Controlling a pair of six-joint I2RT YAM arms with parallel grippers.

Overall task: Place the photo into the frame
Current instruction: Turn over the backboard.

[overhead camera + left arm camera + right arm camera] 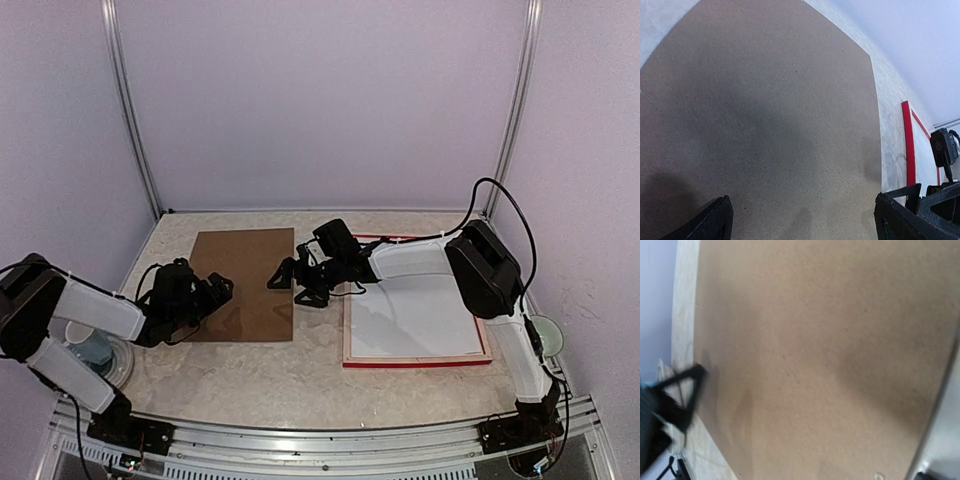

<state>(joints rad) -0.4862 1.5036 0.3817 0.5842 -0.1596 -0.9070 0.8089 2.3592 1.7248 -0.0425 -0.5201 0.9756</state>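
I see the bench [250, 372], pale and marbled, which carries all the things. On its right half the frame [415, 359] lies flat, the pale wood side up and the red outer edge showing along the near bar. A white sheet [415, 320] fills its opening. I cannot tell if this is the photo turned face down.

To the left of the frame, near it but not touching, a brown board [243, 290] lies flat. The right hand [290, 280] hangs at the right edge of this board, fingers wide, holding nothing. The left hand [215, 295] is over the board's left part, also wide and empty.

Beside the left arm stands a small round object [95, 352] that I cannot identify.
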